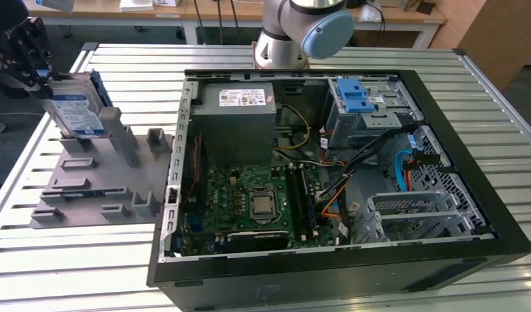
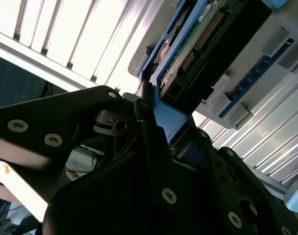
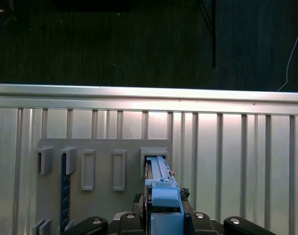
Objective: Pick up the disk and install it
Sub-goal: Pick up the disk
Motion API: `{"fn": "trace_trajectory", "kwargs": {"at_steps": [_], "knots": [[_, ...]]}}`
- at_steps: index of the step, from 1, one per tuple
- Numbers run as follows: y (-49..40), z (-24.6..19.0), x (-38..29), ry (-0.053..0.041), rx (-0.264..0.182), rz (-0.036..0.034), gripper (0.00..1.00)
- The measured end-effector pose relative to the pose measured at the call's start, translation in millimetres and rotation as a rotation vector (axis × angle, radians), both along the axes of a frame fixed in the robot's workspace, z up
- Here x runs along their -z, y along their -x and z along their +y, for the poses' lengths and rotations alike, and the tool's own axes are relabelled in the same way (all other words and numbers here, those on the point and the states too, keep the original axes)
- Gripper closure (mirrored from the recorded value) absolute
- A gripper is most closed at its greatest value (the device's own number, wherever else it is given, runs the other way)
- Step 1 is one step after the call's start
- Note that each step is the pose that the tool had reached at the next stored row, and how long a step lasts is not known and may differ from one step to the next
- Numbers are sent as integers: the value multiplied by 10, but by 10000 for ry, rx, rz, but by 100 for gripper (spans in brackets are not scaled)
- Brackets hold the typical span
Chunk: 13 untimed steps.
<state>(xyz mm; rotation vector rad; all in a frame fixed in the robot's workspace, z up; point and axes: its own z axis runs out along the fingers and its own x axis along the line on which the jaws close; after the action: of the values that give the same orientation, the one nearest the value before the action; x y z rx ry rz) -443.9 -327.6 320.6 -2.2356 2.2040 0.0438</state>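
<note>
Pincer [image 1: 41,83] tight on flat silver disk [image 1: 76,114], blue-railed, in grey slotted rack [image 1: 117,188].

We see the disk [image 1: 72,104] as silvery metal under a glossy paper label [image 1: 78,120], with smooth blue plastic rails [image 3: 163,205]. The gripper [image 1: 41,81] looks matt black with bright screws [image 2: 168,196]. The rack [image 1: 91,195] is matt grey plastic; the table [image 1: 75,260] is shiny ribbed metal.
</note>
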Motion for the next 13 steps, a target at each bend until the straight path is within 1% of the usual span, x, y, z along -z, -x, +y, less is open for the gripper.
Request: {"fn": "trace_trajectory", "kwargs": {"at_steps": [3, 5, 13], "knots": [[0, 0, -7, 0, 0, 0, 64], [0, 0, -34, 0, 0, 0, 64], [0, 0, -53, 1, -1, 2, 64]]}}
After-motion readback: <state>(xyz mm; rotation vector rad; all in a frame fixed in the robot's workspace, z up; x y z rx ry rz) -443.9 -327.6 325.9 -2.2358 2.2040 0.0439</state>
